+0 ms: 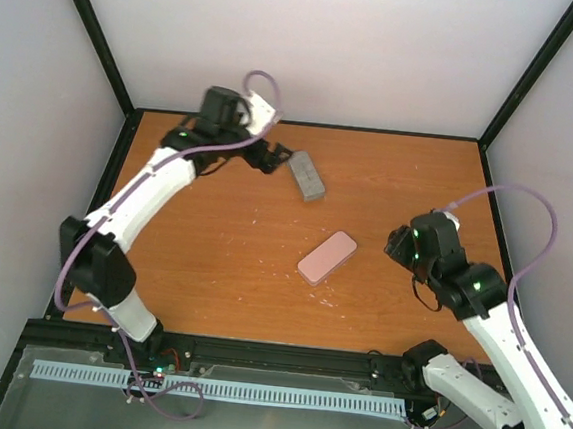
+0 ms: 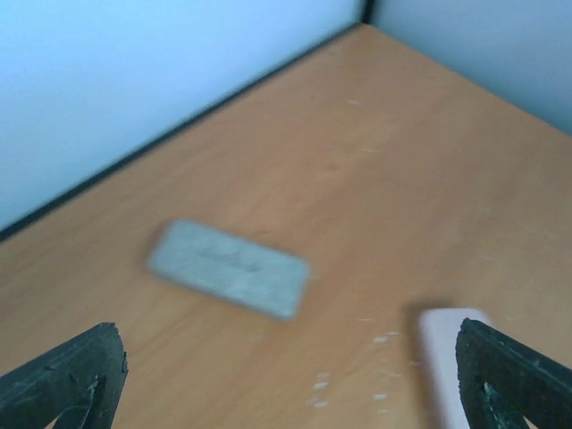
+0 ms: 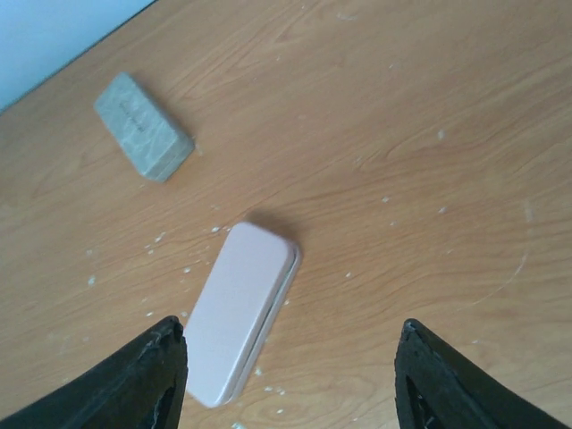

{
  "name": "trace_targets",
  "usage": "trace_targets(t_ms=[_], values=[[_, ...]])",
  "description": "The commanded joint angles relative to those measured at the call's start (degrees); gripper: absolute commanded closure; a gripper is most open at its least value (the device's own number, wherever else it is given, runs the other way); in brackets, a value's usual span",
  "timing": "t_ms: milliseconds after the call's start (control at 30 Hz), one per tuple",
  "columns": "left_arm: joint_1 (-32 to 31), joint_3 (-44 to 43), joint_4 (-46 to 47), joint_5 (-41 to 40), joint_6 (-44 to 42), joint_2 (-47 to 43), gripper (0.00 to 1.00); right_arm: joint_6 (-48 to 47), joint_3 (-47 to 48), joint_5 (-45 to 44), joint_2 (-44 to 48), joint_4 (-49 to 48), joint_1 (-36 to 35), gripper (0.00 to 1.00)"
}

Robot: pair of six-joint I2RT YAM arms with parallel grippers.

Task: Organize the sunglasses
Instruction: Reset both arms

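1. Beside the pink case, my landmark on the orange table, I find no sunglasses in any of the three views. The case itself lies shut, with its seam closed.
2. Beyond the pink case, toward the far wall and slightly left, lies the grey case. It is also shut and lies well apart from the landmark.
3. My left gripper hangs farther out than the pink case, just left of the grey one. Its fingers are spread wide with nothing between them.
4. My right gripper hangs to the right of the pink case, apart from it. Its fingers are parted and empty.
5. Heading of the task's thing: I cannot tell which way the sunglasses point or how their long axis runs, since they are not visible. From above, the pink case's long axis runs diagonally from near-left to far-right. The grey case slants the other way, from far-left to near-right.
6. Step in hand, as I judge it: both arms stand released and clear of the cases. The glasses may sit inside one of the shut cases, but the frames do not settle that.
7. Next move, as I judge it: I must first locate the glasses. If I have to open a case, one gripper should pin its base while the other lifts the lid along the seam.
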State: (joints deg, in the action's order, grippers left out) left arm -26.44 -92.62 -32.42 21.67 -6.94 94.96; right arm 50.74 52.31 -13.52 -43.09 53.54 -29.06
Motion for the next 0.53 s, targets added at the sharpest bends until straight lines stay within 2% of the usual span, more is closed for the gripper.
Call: trace_targets(t_ms=[0, 200, 300, 500], values=[[7.8, 7.4, 0.6, -5.1, -0.8, -6.5, 0.01, -8.6, 9.6, -5.6, -11.1, 8.6, 0.7, 0.36], [10.0, 12.6, -0.9, -8.6, -4.4, -11.5, 0.01, -14.0, 20.6, -6.1, -23.1, 5.5, 1.0, 0.31], [10.3, 12.2, -1.8, -8.6, -5.0, -11.4, 0.0, -15.8, 21.3, -4.3, -24.7, 1.4, 1.6, 0.28], [10.4, 10.8, -4.5, -8.6, -4.0, -8.1, 0.01, -16.6, 20.3, 2.9, -27.8, -0.7, 3.2, 0.23]])
